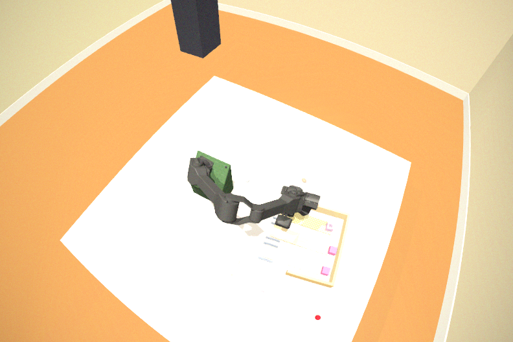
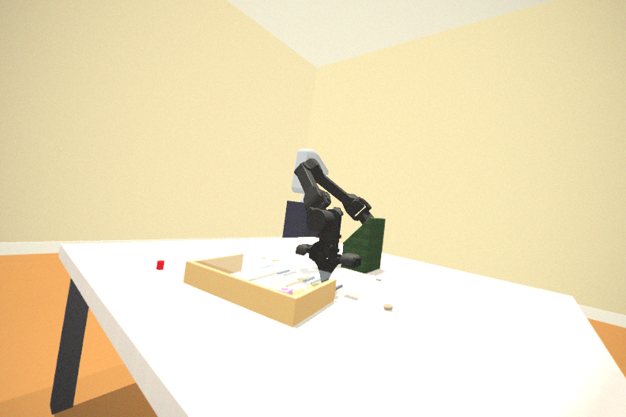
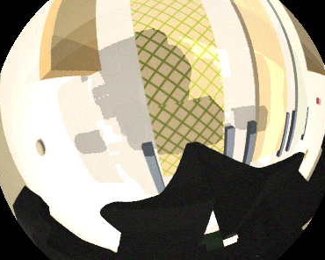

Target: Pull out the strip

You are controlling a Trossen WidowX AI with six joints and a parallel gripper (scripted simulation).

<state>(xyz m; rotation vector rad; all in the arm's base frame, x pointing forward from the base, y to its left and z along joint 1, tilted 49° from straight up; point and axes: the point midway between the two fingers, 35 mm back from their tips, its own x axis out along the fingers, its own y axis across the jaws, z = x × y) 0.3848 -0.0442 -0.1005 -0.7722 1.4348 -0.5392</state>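
Observation:
My gripper (image 2: 325, 276) (image 3: 191, 147) is shut and empty. It points down over the near end of the patterned strip (image 1: 315, 223) (image 3: 178, 57), which is yellow with a crossed-line pattern. Whether the tips touch the strip cannot be told. A pink cube (image 1: 329, 227) with a faint mark on its top sits at the strip's far end; the mark is too small to read. Two other pink cubes, one (image 1: 332, 250) in the middle and one (image 1: 325, 271) at the near corner, stand along the same wall. A plain tan strip (image 1: 285, 234) (image 3: 272, 66) lies beside the patterned one.
A wooden tray (image 1: 339, 243) (image 2: 237, 293) walls in the strips' far ends. Short blue-grey bars (image 1: 270, 244) (image 3: 154, 167) flank the strips' near ends. A small stone (image 1: 304, 180) (image 2: 387, 307) (image 3: 40, 147), a red piece (image 1: 317, 317) (image 2: 160, 264) and a green block (image 2: 374, 248) are outside the tray.

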